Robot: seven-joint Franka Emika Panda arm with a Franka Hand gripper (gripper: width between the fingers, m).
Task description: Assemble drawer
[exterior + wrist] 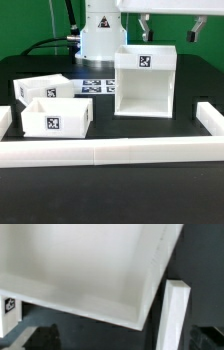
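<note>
This is a robot lab's test bench. A black table (100,190) is fenced by low white bars (110,152) around a big white box (145,85) that bears a printed square tag (145,61). Beside the box lies the marker board (98,86). Behind the box are a white robot arm's base (98,35), black cables (50,45) and a plain green wall (25,20).

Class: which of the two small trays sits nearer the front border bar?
The front tray, close by the border bar; the rear tray sits behind it.
</note>
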